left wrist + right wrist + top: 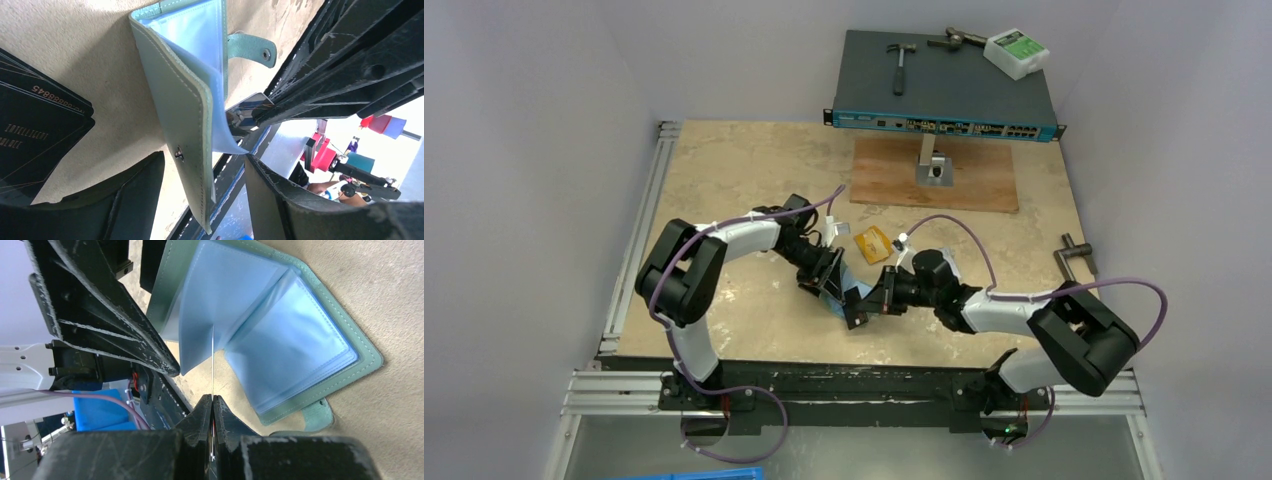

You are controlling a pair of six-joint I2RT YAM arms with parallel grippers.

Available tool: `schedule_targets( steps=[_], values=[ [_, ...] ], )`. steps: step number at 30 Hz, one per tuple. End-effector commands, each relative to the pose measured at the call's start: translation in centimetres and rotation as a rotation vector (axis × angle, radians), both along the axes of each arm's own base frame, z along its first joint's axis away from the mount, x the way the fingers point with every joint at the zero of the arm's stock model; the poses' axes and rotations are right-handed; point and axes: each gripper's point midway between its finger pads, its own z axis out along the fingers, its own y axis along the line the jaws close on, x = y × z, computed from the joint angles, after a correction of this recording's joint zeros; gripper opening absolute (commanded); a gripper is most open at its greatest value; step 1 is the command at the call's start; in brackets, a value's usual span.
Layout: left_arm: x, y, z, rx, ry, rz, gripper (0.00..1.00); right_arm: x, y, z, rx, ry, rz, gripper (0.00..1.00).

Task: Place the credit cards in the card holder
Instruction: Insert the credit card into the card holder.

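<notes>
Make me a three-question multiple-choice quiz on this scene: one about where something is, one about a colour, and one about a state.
1. Where does the hammer lie?
A. on the network switch
B. on the wooden board
C. on the tabletop

2. What colour are the inner sleeves of the card holder?
A. orange
B. pale blue
C. black

3. How do the fingers of the right gripper stand?
A. wide apart and empty
B. shut on a thin credit card
C. shut on the hammer

Answers:
1 A: the hammer rests on top of the switch at the far end.
2 B: the opened holder shows pale blue sleeves inside its teal cover.
3 B: the fingers are pressed together with the card pinched between them.
</notes>
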Motion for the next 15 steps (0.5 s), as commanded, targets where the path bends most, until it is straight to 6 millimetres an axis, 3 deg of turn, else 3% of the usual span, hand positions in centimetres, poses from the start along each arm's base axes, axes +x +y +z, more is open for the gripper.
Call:
schedule_targets(
  steps=[1,8,12,15],
  values=[
    [1.3,-0.8,1.7,-0.076,0.004,0.014,0.60,1.2,1.4,2.2,0.066,-0.064,0.025,0.00],
    [1.4,-0.6,2.6,-0.110,0.007,0.018,0.60,1.6,2.0,1.8,0.064,-0.062,0.038,0.00],
    [1.7,-0.4,1.4,-0.071,0.019,0.028,0.56,1.7,2.1,1.6,0.064,-0.057,0.042,0.00],
    [2.3,0.0,0.0,-0.011,0.010,0.053,0.45,1.5,2.0,1.6,0.067,-0.054,0.043,0.00]
  ],
)
